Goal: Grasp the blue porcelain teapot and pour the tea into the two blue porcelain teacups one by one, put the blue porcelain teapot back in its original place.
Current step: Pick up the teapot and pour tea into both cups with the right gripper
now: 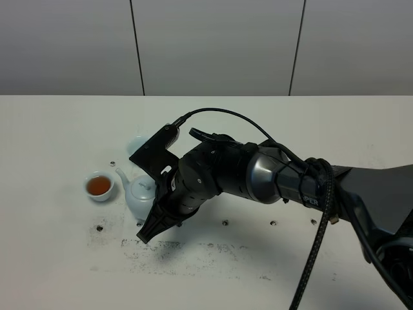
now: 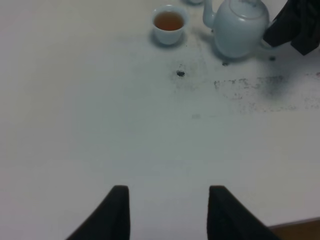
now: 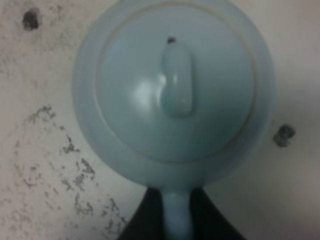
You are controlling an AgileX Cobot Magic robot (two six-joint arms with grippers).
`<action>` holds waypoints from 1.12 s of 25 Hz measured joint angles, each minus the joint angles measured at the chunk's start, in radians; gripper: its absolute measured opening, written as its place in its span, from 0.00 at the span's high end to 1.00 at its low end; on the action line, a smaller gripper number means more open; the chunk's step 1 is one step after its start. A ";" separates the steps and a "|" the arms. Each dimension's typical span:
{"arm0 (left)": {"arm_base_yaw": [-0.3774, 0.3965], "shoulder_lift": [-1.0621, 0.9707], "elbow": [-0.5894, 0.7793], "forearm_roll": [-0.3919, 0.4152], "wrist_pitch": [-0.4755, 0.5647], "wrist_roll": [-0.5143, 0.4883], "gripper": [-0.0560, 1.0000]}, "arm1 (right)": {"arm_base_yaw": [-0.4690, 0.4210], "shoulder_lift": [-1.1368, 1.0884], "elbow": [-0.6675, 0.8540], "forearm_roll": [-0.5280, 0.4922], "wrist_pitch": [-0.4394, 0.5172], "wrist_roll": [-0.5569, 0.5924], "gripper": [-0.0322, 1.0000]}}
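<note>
Blue teapot handle pinched by right fingers, left fingers apart, arm lettered "PER".

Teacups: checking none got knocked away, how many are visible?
2. One teacup, holding tea, stands left of the teapot; the other teacup stands farther back, partly hidden by the right arm.

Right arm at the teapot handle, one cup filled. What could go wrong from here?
The right fingers flank only the thin handle of the teapot; it may swing or slip if lifted.
The spout sits close to the full cup; turning could knock it.
The far cup is partly hidden behind the arm; it could be bumped.
</note>
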 joint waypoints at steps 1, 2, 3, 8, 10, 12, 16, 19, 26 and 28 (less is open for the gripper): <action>0.000 0.000 0.000 0.000 0.000 0.000 0.55 | -0.003 -0.010 -0.001 -0.005 0.011 0.000 0.90; 0.000 0.000 0.000 0.000 0.000 0.000 0.55 | -0.008 -0.023 -0.010 -0.009 0.031 0.000 0.90; 0.000 0.000 0.000 0.000 0.000 0.000 0.55 | -0.013 -0.037 -0.025 -0.015 0.055 0.000 0.90; 0.000 0.000 0.000 0.000 0.000 0.000 0.55 | -0.079 -0.063 -0.149 -0.040 0.178 -0.076 0.90; 0.000 0.000 0.000 0.000 0.000 0.000 0.55 | -0.111 -0.062 -0.194 -0.045 0.216 -0.145 0.90; 0.000 0.000 0.000 0.000 0.000 0.000 0.55 | -0.148 -0.052 -0.241 -0.052 0.236 -0.227 0.90; 0.000 0.000 0.000 0.000 0.000 0.000 0.55 | -0.209 0.006 -0.345 -0.072 0.245 -0.406 0.90; 0.000 0.000 0.000 0.000 0.000 0.000 0.55 | -0.222 0.066 -0.409 -0.095 0.257 -0.548 0.90; 0.000 0.000 0.000 0.000 0.000 0.000 0.55 | -0.216 0.184 -0.534 -0.163 0.281 -0.713 0.90; 0.000 0.000 0.000 0.000 0.000 0.000 0.55 | -0.212 0.196 -0.554 -0.197 0.280 -0.717 0.90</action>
